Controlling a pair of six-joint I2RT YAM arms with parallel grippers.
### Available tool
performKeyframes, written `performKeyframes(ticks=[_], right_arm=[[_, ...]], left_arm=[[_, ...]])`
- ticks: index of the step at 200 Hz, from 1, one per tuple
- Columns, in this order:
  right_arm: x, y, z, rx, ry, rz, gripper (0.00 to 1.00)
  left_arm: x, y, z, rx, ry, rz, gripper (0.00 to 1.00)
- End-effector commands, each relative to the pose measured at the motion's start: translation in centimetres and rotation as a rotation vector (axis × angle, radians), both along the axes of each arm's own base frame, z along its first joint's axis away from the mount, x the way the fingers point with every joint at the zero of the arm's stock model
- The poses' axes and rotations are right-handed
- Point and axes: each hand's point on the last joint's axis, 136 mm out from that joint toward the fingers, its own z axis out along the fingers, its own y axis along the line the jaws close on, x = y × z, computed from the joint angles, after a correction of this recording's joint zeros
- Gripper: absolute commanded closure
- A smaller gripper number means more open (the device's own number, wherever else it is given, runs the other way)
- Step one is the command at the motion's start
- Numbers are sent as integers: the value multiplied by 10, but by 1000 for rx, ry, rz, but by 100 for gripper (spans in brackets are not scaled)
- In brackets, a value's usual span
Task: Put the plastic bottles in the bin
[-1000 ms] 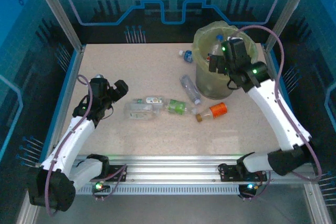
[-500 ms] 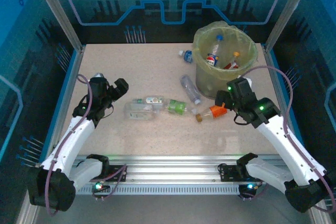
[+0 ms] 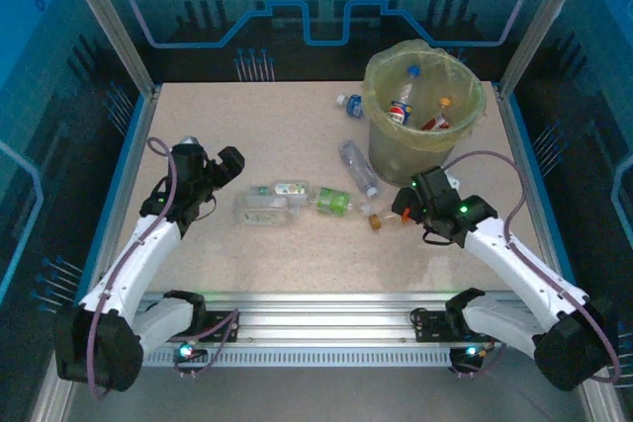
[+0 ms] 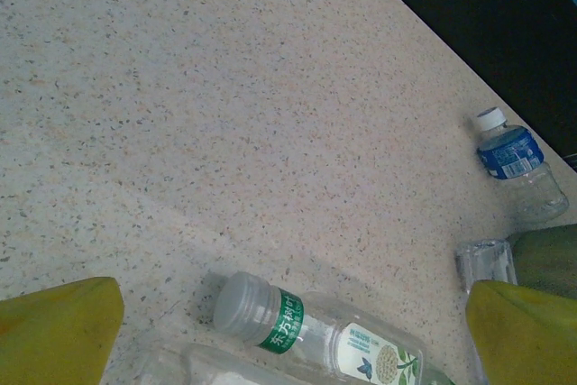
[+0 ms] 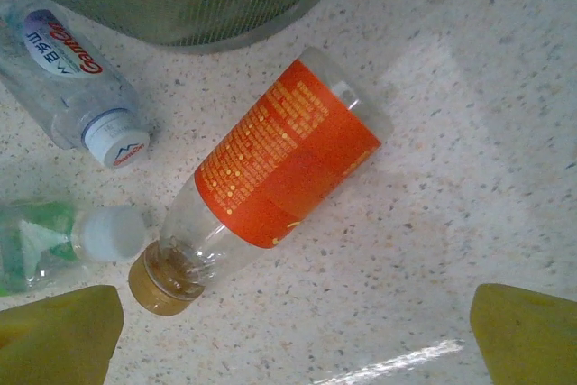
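The right pincer (image 5: 293,340) hangs wide open over the orange bottle (image 5: 279,164), which lies flat on the table (image 5: 469,132) just ahead of its fingertips. The left pincer (image 4: 297,340), also wide, faces a green-label bottle (image 4: 306,331). Beyond stands the bin (image 3: 396,157), bottles (image 3: 401,111) inside

Round tapered bin lined with a yellow-green bag (image 3: 401,155) sits far right on the speckled table (image 3: 247,126), a few plastic bottles (image 3: 401,111) inside. Blue-labelled clear bottle (image 3: 348,104) lies just left of the bin's far side. White-capped clear bottle (image 3: 358,167) lies at the bin's near-left. Mid-table row, left to right: flattened clear bottle (image 3: 262,210), small white-labelled bottle (image 3: 289,188) just behind it, green-labelled bottle (image 3: 334,203), orange-labelled bottle (image 5: 284,155) under the right gripper (image 5: 288,340), before the bin.
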Motion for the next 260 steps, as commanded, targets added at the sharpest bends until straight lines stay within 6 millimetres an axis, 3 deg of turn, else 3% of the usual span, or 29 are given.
performKeyframes(ticks=[1, 101, 260], right_arm=[[9, 10, -6, 64, -22, -53, 0], [18, 1, -20, 46, -22, -181, 0], [37, 8, -47, -47, 69, -170, 0]], left_arm=[[1, 0, -7, -17, 7, 3, 1], [5, -2, -15, -22, 26, -6, 1], [4, 1, -14, 9, 36, -5, 1]])
